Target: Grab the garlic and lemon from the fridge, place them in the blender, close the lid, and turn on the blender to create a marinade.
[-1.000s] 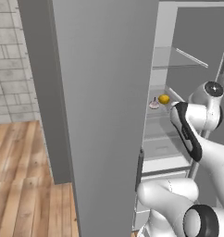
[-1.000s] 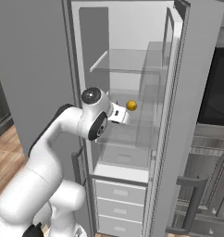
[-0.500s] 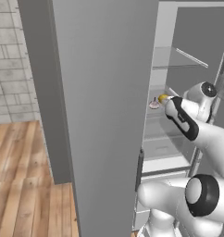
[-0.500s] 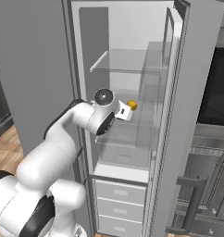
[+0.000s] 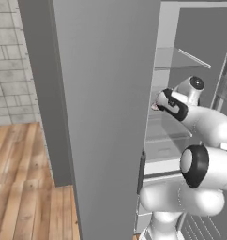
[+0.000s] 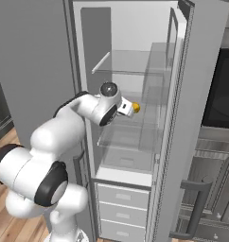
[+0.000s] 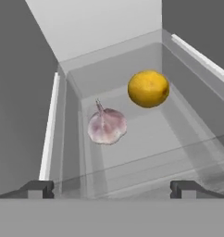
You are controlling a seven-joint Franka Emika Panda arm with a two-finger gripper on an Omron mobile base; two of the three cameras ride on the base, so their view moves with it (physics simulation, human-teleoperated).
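Two things wait on the glass shelf [image 7: 146, 152] of the open fridge [image 6: 182, 118]: the garlic [image 7: 107, 125] and the lemon [image 7: 148, 88], side by side but apart. My gripper [image 7: 111, 189] points at them with its jaws spread wide and empty, nearer the garlic. So I judge nothing is fetched yet: both pickups, the blender loading, the lid and the switch all remain.

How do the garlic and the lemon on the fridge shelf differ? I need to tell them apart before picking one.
The pale pinkish-white garlic bulb is dull and lumpy with a thin pointed stem; the bright yellow round lemon is smooth and stemless. In the hand view the garlic lies nearer and left, the lemon farther back and right. The lemon looks slightly larger. Both rest, apart, on the same clear glass shelf.
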